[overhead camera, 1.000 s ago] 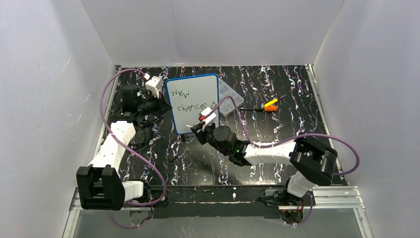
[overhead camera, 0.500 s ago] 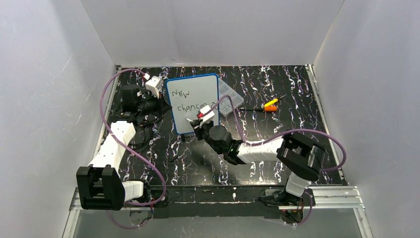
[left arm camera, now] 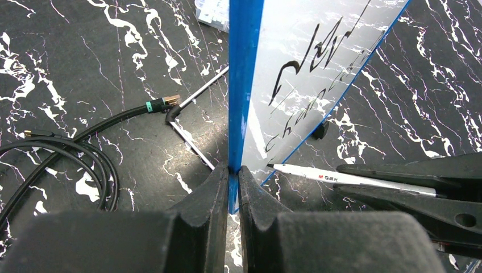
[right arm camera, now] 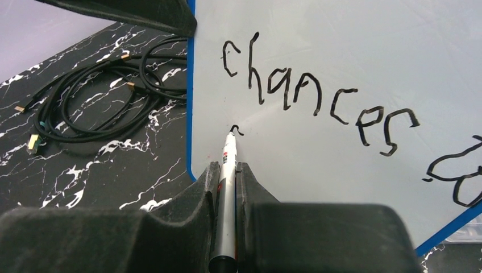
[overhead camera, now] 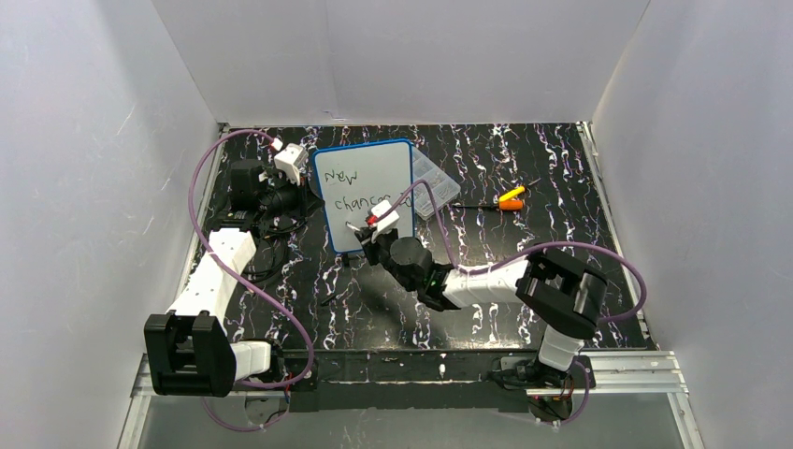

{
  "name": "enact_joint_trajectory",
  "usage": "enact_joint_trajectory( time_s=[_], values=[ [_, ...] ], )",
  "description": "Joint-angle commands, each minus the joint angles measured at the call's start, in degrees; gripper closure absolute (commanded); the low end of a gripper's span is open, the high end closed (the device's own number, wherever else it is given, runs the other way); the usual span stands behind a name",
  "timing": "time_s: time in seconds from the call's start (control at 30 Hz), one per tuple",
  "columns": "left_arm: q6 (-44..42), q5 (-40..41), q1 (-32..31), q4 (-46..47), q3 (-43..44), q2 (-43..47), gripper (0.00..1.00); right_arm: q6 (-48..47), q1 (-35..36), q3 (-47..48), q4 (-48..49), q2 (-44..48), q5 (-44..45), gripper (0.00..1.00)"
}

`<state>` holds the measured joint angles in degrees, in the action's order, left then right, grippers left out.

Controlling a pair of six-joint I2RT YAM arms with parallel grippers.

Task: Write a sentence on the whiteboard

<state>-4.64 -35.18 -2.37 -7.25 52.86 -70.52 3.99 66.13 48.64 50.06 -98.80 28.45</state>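
So here's my setup right now. My left gripper (left arm camera: 233,170) is clamped tight on the blue frame of the whiteboard (overhead camera: 360,192), pinching its left edge. I reckon that's that arm's whole job: bracing the board so it doesn't skate around under pen pressure. The board sits a little left of the middle of the table (overhead camera: 561,178), just beside the clear box (overhead camera: 435,185). My right gripper (right arm camera: 226,170) is closed around the marker (right arm camera: 229,151), with the barrel running straight out between the jaws so the tip meets the surface head-on. The sentence (right arm camera: 318,99) reads "New", "chances" and one more short word or sign so far. The tip touches the board just under the "c", at a tiny hook of ink (right arm camera: 236,129). Looks to me like the third line is just beginning, started near the left frame so the word has room.
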Motion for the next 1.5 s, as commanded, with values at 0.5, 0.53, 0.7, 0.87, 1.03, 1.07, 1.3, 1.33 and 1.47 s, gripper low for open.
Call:
enact_joint_trajectory(
  time_s=[0.5, 0.53, 0.7, 0.87, 1.03, 1.07, 1.3, 1.33, 1.47],
  values=[
    [0.1, -1.9, -0.2, 1.7, -0.2, 0.7, 1.00, -3.6, 0.1, -0.2, 1.6, 1.8, 5.0, 0.99],
    [0.2, -1.9, -0.1, 1.7, -0.2, 0.7, 1.00, -3.7, 0.1, 0.0, 1.8, 1.9, 5.0, 0.99],
    [0.1, -1.9, -0.1, 1.6, -0.2, 0.7, 1.00, -3.8, 0.1, 0.2, 2.5, 2.2, 4.7, 0.99],
    [0.1, -2.0, -0.1, 1.6, -0.1, 0.7, 1.00, -3.8, 0.1, 0.2, 2.5, 2.6, 4.8, 0.99],
    [0.1, -1.9, -0.1, 1.6, -0.2, 0.7, 1.00, -3.7, 0.1, 0.1, 1.2, 1.5, 4.4, 0.99],
    [0.1, -1.9, -0.1, 1.6, -0.2, 0.7, 1.00, -3.5, 0.1, 0.1, 0.6, 1.4, 4.2, 0.99],
    [0.1, -2.0, -0.1, 1.6, -0.1, 0.7, 1.00, -0.9, 0.1, -2.0, -2.5, 1.3, 3.1, 0.99],
    [0.1, -1.9, -0.1, 1.6, -0.1, 0.7, 1.00, -0.5, 0.1, -2.3, -2.8, 1.2, 2.8, 0.99],
    [0.1, -2.0, -0.2, 1.6, -0.2, 0.7, 1.00, 0.8, 0.3, -2.7, -3.1, 0.5, 2.1, 0.99]
  ],
)
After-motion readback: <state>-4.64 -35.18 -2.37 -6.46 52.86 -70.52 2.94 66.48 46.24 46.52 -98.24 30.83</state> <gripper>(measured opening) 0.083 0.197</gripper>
